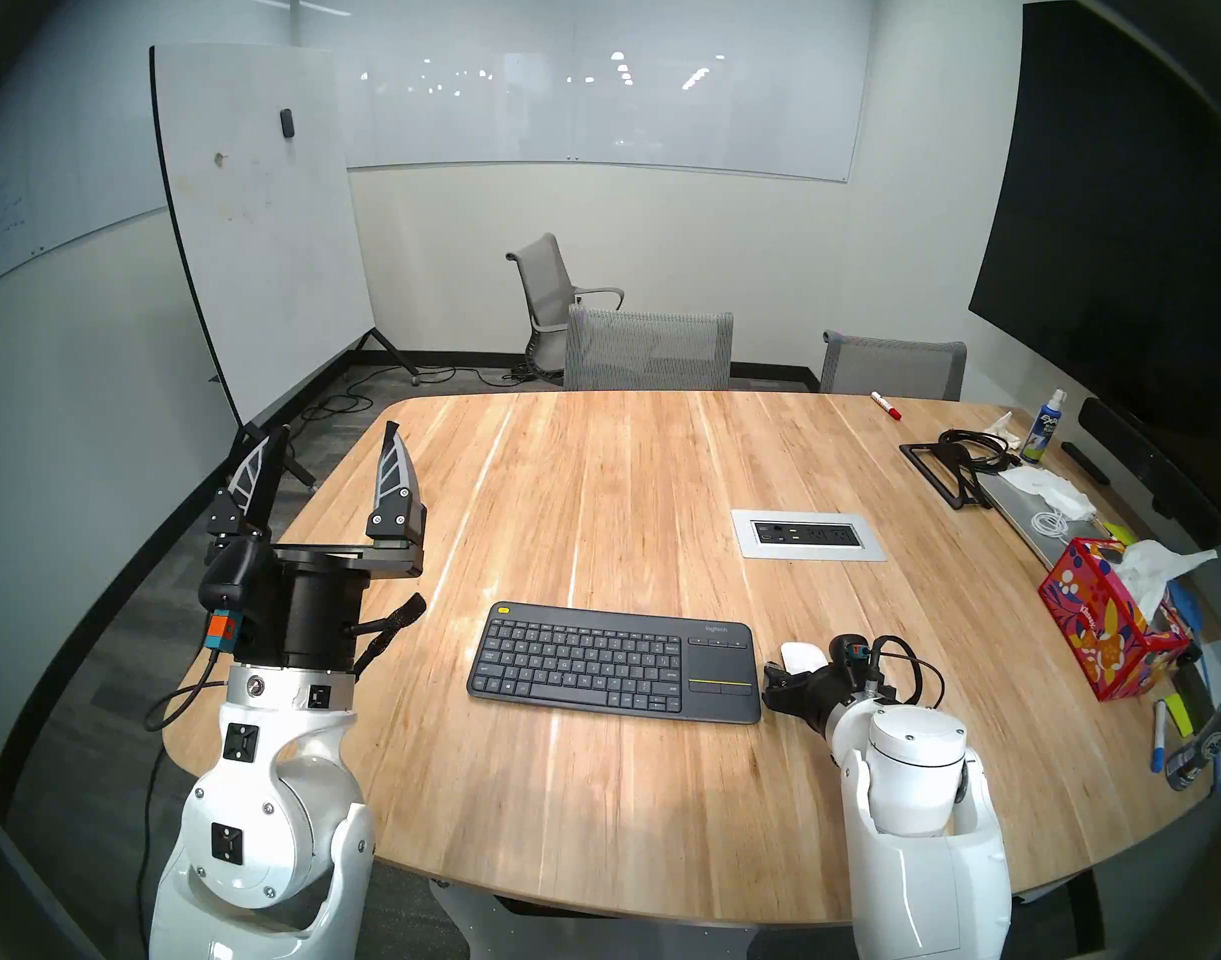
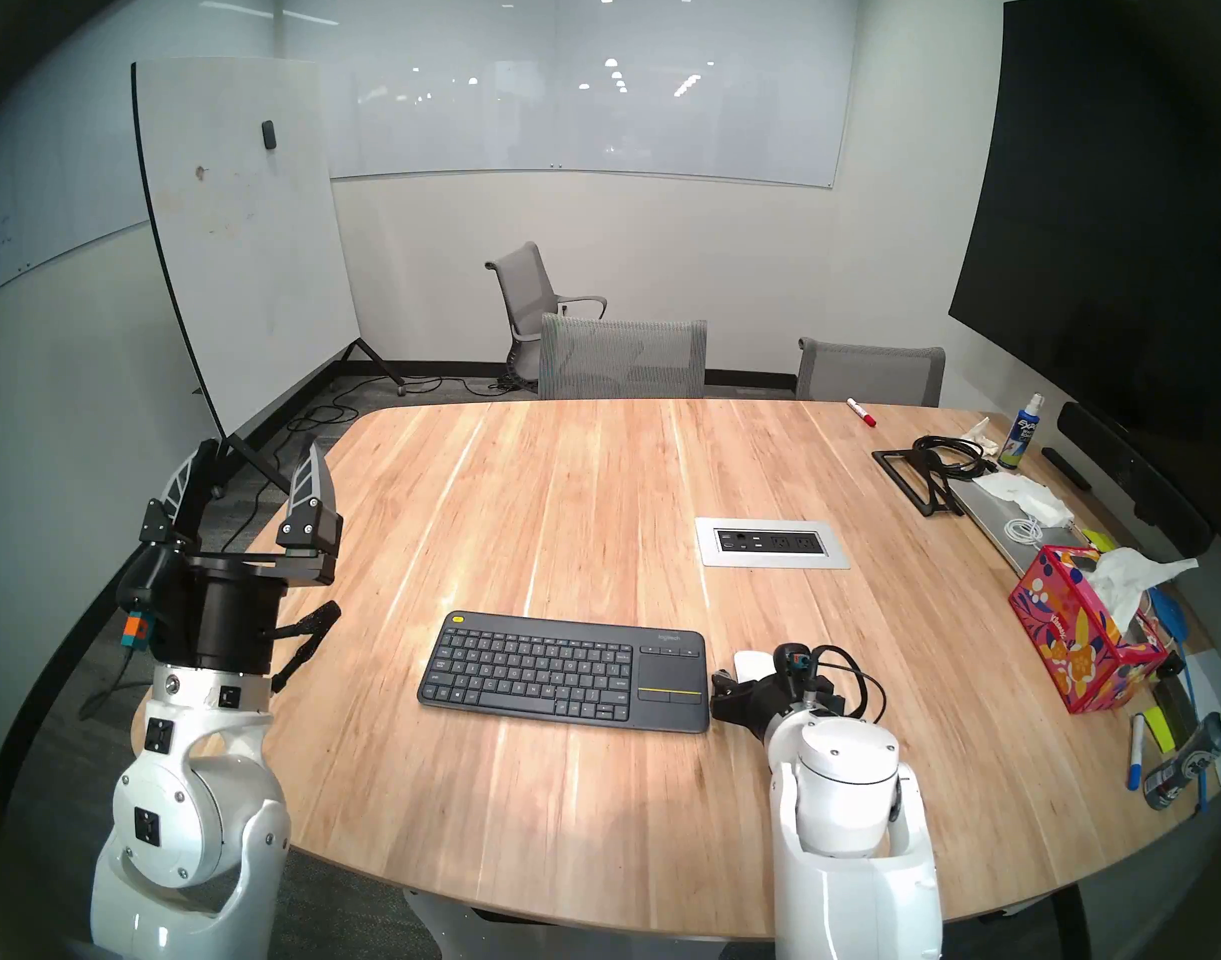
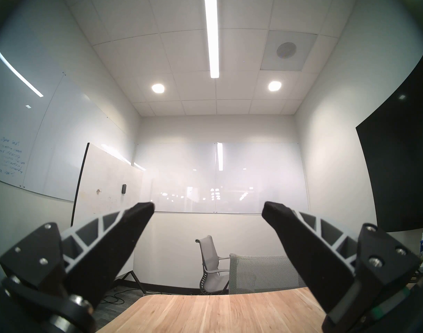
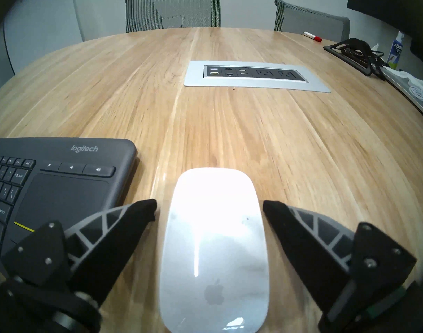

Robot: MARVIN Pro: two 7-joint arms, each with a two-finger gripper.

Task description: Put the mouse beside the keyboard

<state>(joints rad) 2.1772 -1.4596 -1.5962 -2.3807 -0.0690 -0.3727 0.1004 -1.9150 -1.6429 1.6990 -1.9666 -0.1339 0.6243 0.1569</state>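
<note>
Beside keyboard touchpad end: mouse flat on table, placement looks done; my right gripper open astride it, not touching; left gripper open, idle; retract right

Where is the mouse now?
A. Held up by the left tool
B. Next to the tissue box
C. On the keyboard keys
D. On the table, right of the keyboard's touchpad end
D: the mouse lies on the table beside the keyboard, between the open right tool fingers.

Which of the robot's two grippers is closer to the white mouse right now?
The right gripper: its open fingers sit either side of the mouse, on the table by the keyboard's touchpad end. The left gripper is raised, open, beyond the keyboard's other end.
</note>
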